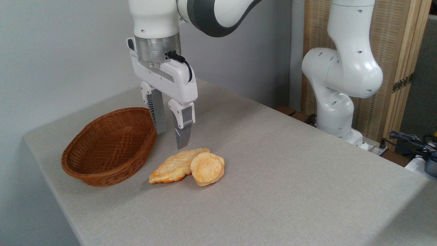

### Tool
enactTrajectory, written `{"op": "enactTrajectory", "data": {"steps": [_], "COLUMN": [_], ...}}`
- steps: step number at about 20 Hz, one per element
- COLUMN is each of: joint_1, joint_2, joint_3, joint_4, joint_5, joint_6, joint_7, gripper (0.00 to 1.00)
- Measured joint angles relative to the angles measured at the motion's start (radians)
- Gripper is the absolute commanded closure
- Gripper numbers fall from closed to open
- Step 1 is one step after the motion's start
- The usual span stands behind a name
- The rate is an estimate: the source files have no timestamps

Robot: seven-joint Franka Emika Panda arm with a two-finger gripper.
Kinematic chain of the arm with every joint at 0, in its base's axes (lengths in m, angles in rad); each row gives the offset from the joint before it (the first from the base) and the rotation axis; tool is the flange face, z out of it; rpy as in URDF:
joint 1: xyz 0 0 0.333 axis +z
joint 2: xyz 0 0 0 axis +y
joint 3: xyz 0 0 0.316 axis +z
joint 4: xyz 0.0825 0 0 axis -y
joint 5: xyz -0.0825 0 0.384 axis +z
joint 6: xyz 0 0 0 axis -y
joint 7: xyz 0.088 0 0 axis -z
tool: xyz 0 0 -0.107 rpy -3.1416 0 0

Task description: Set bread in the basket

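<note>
The bread [207, 168], a small round golden bun with a cracked pale top, lies on the grey table, leaning against a longer braided loaf. The basket [110, 146], oval reddish-brown wicker, stands to its left with nothing inside. My gripper [171, 139] hangs open above the table, between the basket's right rim and the two breads, its fingertips well higher than the breads. Nothing is between its fingers [183, 131].
The longer leaf-shaped braided bread [175, 166] touches the bun's left side. The arm's white base [336, 102] stands at the table's far right edge. Cables and gear [414, 143] lie beyond it. The table's left edge runs close to the basket.
</note>
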Motion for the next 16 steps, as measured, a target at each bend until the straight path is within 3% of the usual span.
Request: {"op": "enactTrajectory", "data": {"steps": [16], "joint_1": [0.000], "joint_2": [0.006], "joint_3": [0.000], "joint_4": [-0.002], "joint_5": [-0.005], "joint_6": [-0.011], "joint_7": [0.000], "gripper": [0.00]}}
